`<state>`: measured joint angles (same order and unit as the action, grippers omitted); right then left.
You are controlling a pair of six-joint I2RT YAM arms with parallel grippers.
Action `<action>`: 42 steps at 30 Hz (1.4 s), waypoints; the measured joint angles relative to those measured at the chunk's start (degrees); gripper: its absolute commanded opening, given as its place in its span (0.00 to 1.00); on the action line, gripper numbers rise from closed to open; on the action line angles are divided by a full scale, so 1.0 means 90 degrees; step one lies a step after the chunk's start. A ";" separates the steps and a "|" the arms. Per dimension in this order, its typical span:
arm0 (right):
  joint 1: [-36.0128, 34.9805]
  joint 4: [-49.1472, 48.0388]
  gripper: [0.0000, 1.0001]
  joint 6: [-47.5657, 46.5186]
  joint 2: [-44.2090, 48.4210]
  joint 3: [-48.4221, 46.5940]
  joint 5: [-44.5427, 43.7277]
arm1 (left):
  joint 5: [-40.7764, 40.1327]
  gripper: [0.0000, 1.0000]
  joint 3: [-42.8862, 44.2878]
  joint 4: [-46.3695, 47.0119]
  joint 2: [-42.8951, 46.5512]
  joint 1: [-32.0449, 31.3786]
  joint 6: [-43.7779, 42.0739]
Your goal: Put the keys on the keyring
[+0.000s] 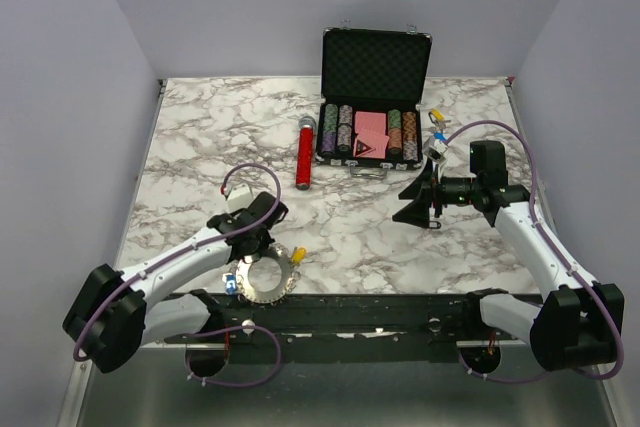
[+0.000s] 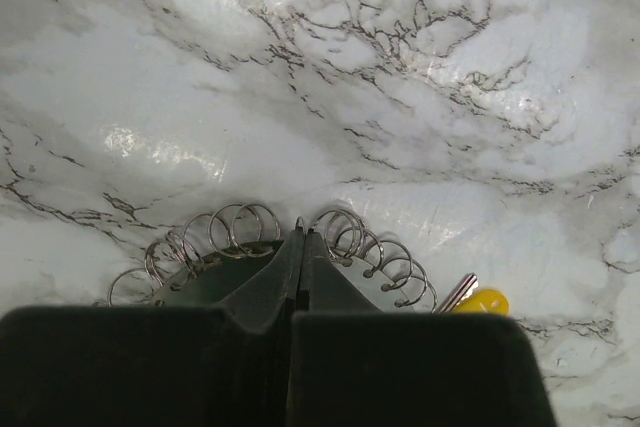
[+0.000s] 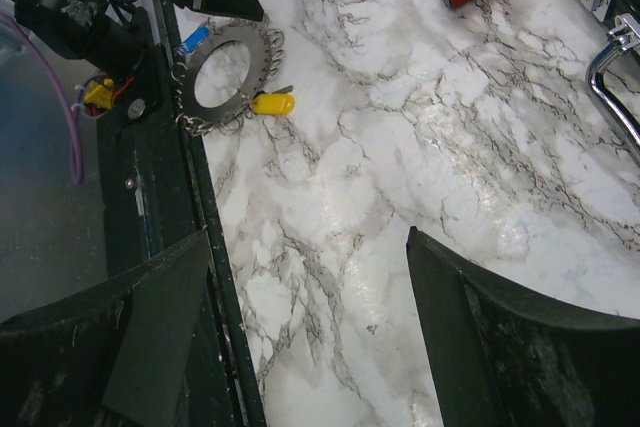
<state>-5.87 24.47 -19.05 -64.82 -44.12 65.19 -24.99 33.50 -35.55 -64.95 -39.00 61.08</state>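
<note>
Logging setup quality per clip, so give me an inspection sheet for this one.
Surface: marble table, glossy.
Job's things: keyring at the near edge by the left arm; loose keys right of the case.
Clutter: open poker chip case; red cylinder left of it.
Grippers: left gripper apparently closed on the keyring's rim; right gripper open, empty.
Cables: purple cables loop off both arms.
Surroundings: plain pale walls.

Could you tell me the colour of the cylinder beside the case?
Red cylinder, clearest in the top view.
</note>
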 measured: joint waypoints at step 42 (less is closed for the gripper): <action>0.0000 0.0017 0.89 -0.0136 0.0000 0.0000 0.0005 | 0.3254 0.00 -0.0393 0.3711 0.1353 -0.0466 -0.4792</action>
<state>-5.87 24.62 -20.27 -64.82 -44.12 65.23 4.29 29.95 -2.15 -52.77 -43.20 17.96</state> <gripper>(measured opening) 0.885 0.007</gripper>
